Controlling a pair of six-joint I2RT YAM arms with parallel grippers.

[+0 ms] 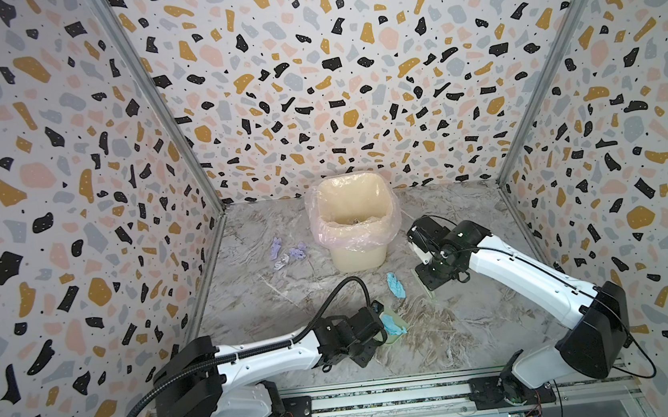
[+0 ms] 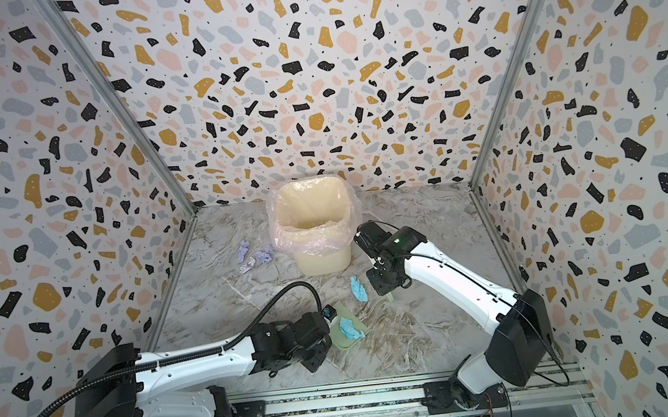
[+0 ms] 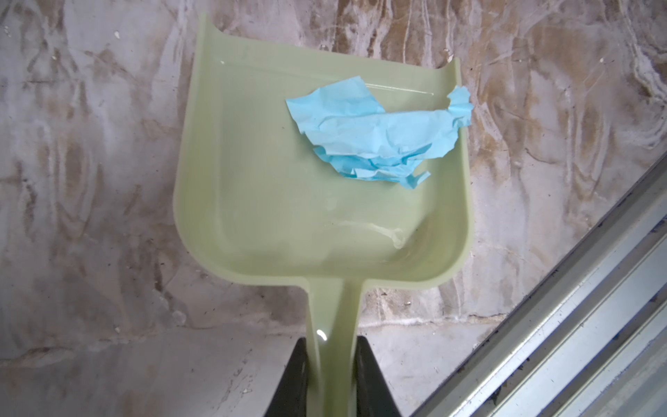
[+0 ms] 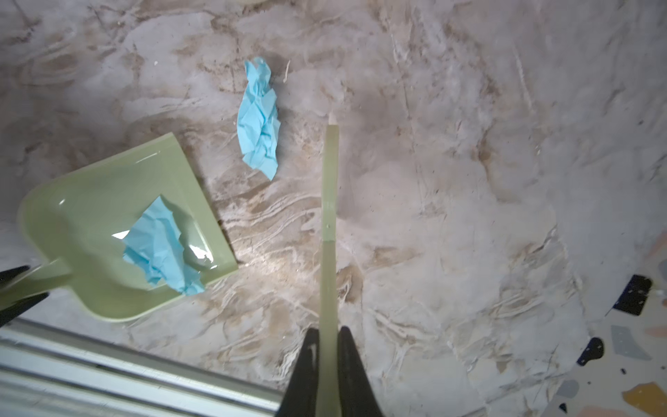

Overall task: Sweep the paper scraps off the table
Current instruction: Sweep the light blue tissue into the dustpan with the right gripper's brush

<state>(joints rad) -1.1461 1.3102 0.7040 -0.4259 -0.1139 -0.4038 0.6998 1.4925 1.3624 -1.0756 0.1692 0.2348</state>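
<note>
A: Marble table: container contents?
B: The dustpan holds one blue scrap. A second blue scrap lies loose nearby; lavender scraps lie beside the lined bin.
A: Pincers?
B: The left pincer clamps the dustpan handle; the right pincer clamps a thin green tool.

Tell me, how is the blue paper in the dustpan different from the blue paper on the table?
The pan scrap lies in the dustpan, already caught; the table scrap lies on the bare table, not yet swept. The pan scrap is spread wide with a flat flap; the table scrap is scrunched long and narrow. The pan scrap overlaps the dustpan's rim; the table scrap lies clear of it. Both are crumpled light blue paper.
</note>
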